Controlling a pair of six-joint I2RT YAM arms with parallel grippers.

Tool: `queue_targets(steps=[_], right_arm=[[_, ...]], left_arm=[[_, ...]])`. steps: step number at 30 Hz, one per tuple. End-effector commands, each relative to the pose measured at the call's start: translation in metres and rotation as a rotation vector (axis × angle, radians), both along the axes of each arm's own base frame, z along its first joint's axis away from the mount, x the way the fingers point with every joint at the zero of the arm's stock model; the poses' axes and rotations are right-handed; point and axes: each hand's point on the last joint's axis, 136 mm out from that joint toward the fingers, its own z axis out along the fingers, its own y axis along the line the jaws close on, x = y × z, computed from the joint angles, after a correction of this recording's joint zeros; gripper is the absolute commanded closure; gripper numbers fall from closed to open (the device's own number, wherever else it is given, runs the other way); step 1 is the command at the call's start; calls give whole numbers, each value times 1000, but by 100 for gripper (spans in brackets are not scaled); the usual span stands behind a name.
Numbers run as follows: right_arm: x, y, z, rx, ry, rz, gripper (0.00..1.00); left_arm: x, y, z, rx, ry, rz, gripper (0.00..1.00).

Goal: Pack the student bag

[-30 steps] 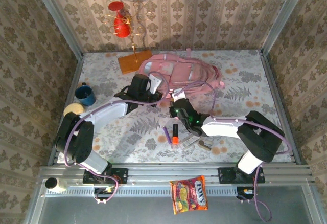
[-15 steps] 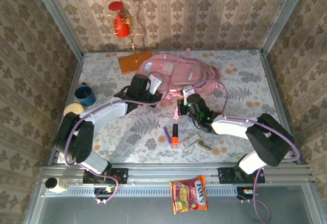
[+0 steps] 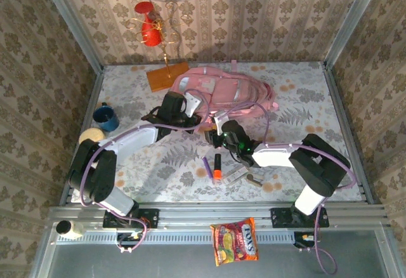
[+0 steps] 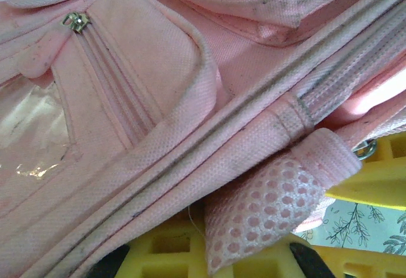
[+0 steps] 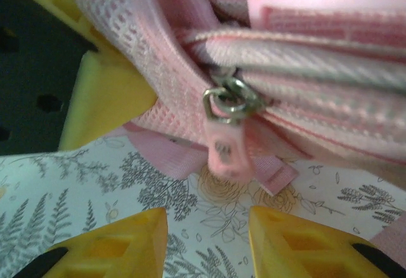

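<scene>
1. The table (image 3: 304,106) has a leaf-print cover.
2. The bag (image 3: 222,91) lies flat at the table's far middle, its near edge facing the arms. The inside is hidden. In the left wrist view one pocket zip (image 4: 76,21) sits at the end of its track.
3. The left arm (image 3: 127,141) stretches low and diagonally from its base toward the bag's near left edge. The right arm (image 3: 279,156) folds at the elbow and reaches left, low over the table, to the same edge.
4. The left gripper (image 4: 247,259) is clamped on a pink mesh tab (image 4: 254,208) of the bag.
5. The right gripper (image 5: 206,240) has its jaws apart with bare table between them. It holds nothing, and a pink zipper pull (image 5: 222,145) hangs just above its tips.
6. A blue mug (image 3: 104,117) stands at the table's left. Its contents cannot be made out.
7. A snack packet (image 3: 235,241) lies on the near rail, off the table.
8. An orange marker (image 3: 217,167) and a purple pen (image 3: 206,165) lie side by side near the right gripper.
</scene>
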Motion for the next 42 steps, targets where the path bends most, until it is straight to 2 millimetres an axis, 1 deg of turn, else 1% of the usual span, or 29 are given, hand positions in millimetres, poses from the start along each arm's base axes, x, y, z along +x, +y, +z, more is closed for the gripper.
queue_targets(steps=[1, 5, 9, 13, 15, 20, 23, 26, 34, 37, 42], right_arm=[[23, -7, 21, 14, -87, -121, 60], [30, -6, 29, 19, -112, -161, 60], [32, -7, 39, 33, -135, -183, 64], [29, -8, 40, 12, -138, -205, 76], [27, -12, 39, -2, -136, -223, 80], [18, -24, 38, -13, -128, -244, 93], [14, -26, 40, -20, -131, -230, 100], [11, -24, 41, -22, -132, -196, 100], [7, -4, 43, 65, -115, -6, 100], [12, -3, 43, 67, -105, -1, 100], [19, -2, 46, 86, -113, -9, 94]], left_arm=[[5, -12, 32, -107, -34, -4, 100], [4, -12, 31, -105, -32, -4, 100], [4, -12, 30, -103, -30, -5, 100], [5, -11, 28, -95, -28, 0, 100], [5, -10, 27, -84, -28, 3, 100], [8, -7, 21, -58, -27, 17, 100], [9, -7, 20, -52, -28, 17, 100], [9, -7, 18, -45, -28, 17, 100], [4, -12, 16, -43, -30, -11, 100], [2, -15, 17, -43, -34, -25, 100], [1, -17, 17, -44, -36, -34, 100]])
